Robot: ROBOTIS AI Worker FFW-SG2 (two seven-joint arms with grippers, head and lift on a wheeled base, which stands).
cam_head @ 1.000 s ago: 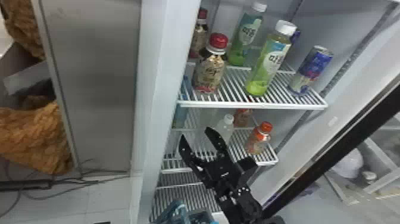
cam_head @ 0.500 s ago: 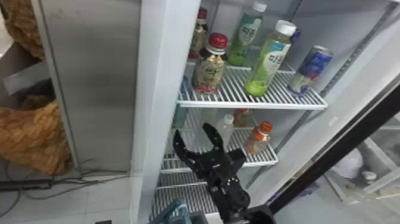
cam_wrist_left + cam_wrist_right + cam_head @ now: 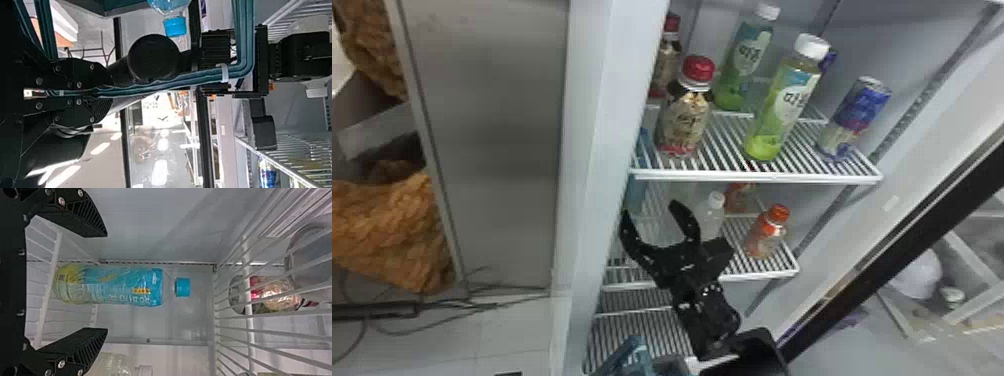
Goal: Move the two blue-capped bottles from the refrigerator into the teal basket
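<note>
Standing upright, blue-capped bottle (image 3: 121,286), bright blue label, yellow-green base

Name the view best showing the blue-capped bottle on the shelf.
Right wrist view: the bottle shows base to cap. Head view: blue slivers beside the white frame. Left wrist view: a blue-capped bottle, seemingly the other one.

The clear plastic bottle (image 3: 129,286) bears a blue cap and a blue label giving way to yellow. The plastic teal basket (image 3: 239,35) has darker lengthwise stripes. A red-capped, rounded bottle (image 3: 684,120) wears mottled gold; a cylindrical metal can (image 3: 859,112) mixes blue and silver.
</note>
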